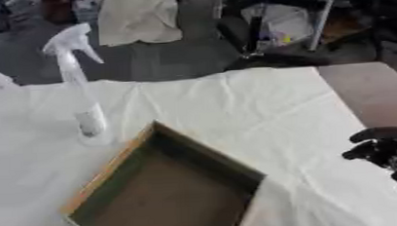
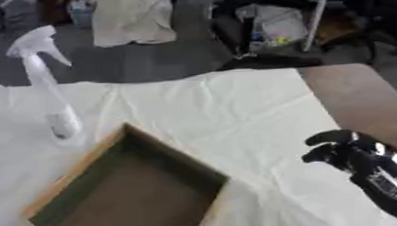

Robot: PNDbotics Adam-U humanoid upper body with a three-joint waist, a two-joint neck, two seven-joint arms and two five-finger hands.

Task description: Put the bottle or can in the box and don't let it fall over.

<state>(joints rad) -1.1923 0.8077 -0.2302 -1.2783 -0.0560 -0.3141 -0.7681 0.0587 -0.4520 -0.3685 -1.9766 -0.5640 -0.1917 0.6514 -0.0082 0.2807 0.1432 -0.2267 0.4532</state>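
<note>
Clear plastic catches the eye first: a spray bottle [image 1: 77, 84] with a white trigger head stands upright on the white cloth [image 1: 245, 112] that covers the tabletop [image 2: 363, 101], over on the left side. It sits outside the box [image 1: 163, 185], just beyond the box's far corner, near it but not touching. The box is a shallow open tray with a pale wooden rim and dark inner walls, turned at an angle, nothing inside it. Over on the right, the right robot hand [image 2: 344, 151] hovers by the cloth's edge, black fingers spread open and gripping nothing, well apart from both bottle and box. The left robot hand does not show in either view.
</note>
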